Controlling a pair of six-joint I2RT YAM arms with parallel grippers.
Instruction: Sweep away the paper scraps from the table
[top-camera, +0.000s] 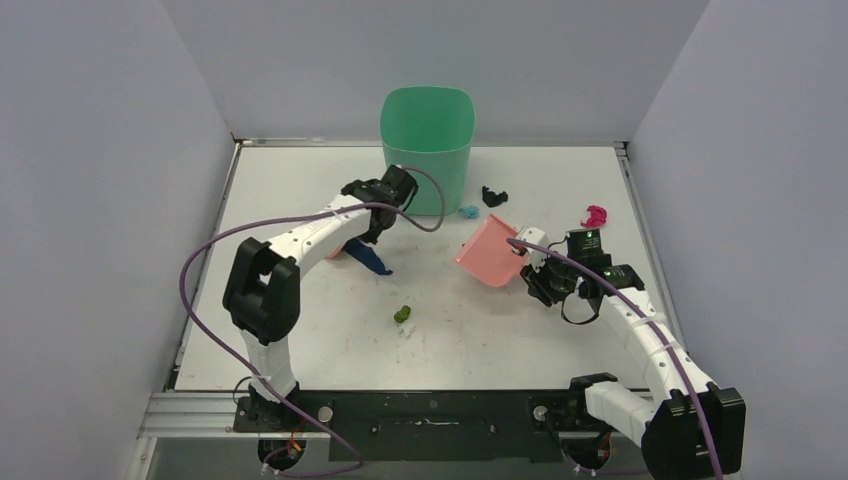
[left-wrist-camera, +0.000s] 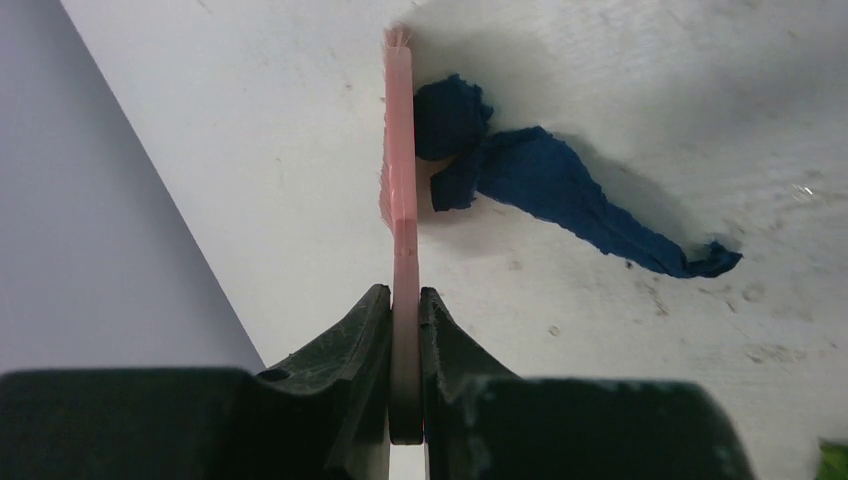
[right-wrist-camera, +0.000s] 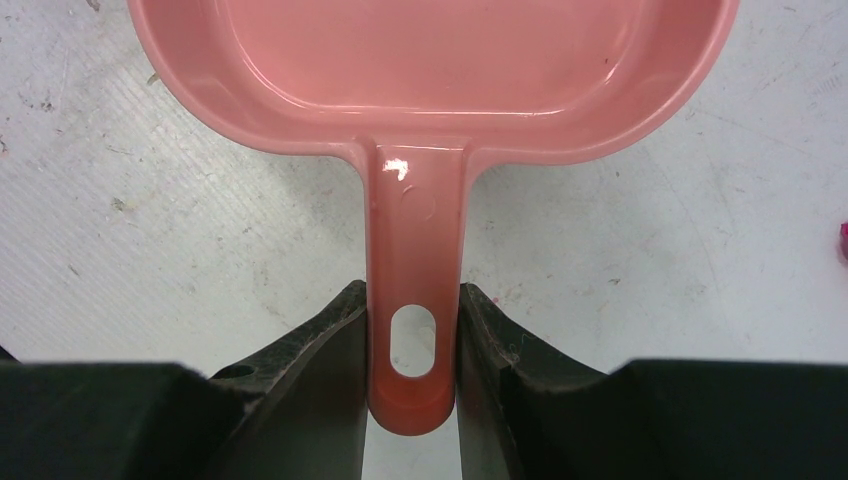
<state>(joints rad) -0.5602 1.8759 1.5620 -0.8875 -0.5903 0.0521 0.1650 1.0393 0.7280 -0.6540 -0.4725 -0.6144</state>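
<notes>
My left hand (left-wrist-camera: 404, 305) is clamped tight on the thin handle of a pink brush (left-wrist-camera: 400, 150), brush head down on the white bench (top-camera: 300, 340). The dark blue scrap (left-wrist-camera: 560, 195) lies right against the brush head, a long strip trailing away from it. The green scrap (top-camera: 402, 314) sits beside a white scrap on the bench nearer my bases, well apart from the brush. A green bin (top-camera: 428, 140) stands upright at the far edge. The light blue scrap (top-camera: 468, 212) is just beside the bin's base, with the black scrap (top-camera: 494, 196) near it. My right hand (right-wrist-camera: 412, 330) grips the handle of a pink dustpan (right-wrist-camera: 430, 60), 1 finger on each side; the pan is tilted and has nothing in it. The magenta scrap (top-camera: 596, 215) lies far right on the bench.
</notes>
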